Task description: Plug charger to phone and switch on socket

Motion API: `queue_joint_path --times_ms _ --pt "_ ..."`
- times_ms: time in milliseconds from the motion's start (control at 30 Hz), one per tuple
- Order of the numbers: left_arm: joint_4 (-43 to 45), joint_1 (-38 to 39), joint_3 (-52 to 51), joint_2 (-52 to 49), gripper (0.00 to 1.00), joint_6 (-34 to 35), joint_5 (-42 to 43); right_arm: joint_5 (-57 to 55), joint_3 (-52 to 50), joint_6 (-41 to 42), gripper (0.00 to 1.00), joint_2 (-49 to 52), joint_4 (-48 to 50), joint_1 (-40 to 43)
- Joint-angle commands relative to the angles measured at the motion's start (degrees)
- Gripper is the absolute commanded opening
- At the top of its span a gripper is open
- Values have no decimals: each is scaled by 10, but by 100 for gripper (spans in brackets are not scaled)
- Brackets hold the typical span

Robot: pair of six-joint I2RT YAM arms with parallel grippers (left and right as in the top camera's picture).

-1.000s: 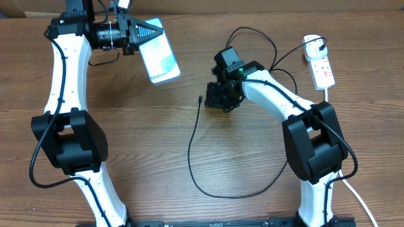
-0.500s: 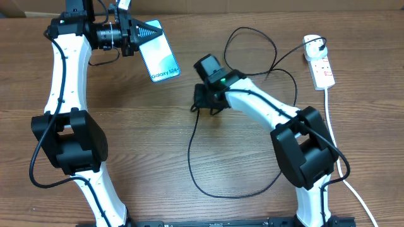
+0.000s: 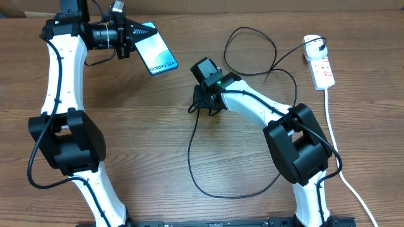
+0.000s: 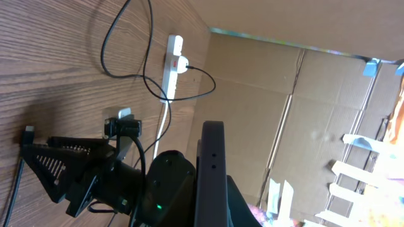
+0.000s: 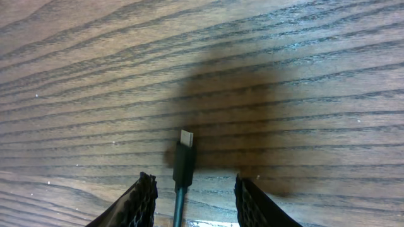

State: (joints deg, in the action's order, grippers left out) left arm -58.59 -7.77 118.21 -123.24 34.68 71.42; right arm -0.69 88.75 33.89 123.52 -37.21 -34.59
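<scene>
Phone (image 3: 159, 58) up off the table (image 3: 126, 157), that is the first thing you notice from where I stand. The left gripper (image 3: 137, 33) has it pinched by one end near the far left corner, jaws closed tight on it. The lit screen faces upward and reads "Galaxy S24". (From the left wrist's own camera you only get the phone edge-on, a dark slab.)

Over toward the middle of the table, the right gripper (image 5: 197, 188) is down low over the wood with its jaws parted to a middling gap. The charger (image 3: 189, 154) has its small black connector tip (image 5: 184, 154) lying flat on the table between the two fingers (image 5: 142, 202). It sits nearer the left one, and neither looks to be pressing on it.

From there the thin black cable runs back toward the near edge in a wide loop. It then climbs to the far right corner, where it ends at a white plug (image 3: 311, 44) seated in the socket (image 3: 323, 70). The socket lies lengthwise along the right edge, and its thick white cord (image 3: 327, 94) trails off toward the near right corner.
</scene>
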Motion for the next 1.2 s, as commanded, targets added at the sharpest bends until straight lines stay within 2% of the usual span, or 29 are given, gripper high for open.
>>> queue_joint_path --times_ms 0,200,500,800,1167 --pt "2 -3 11 6 4 18 9 -12 3 2 40 15 3 -4" --pt "2 -3 11 6 4 18 4 -11 3 2 40 38 7 -13" --pt "2 -3 11 6 4 17 3 -8 3 7 30 52 -1 -15" --pt "2 -3 11 6 4 17 3 -39 3 9 28 83 -23 -15" --pt "1 -29 11 6 4 17 -87 -123 6 22 29 83 -56 -50"
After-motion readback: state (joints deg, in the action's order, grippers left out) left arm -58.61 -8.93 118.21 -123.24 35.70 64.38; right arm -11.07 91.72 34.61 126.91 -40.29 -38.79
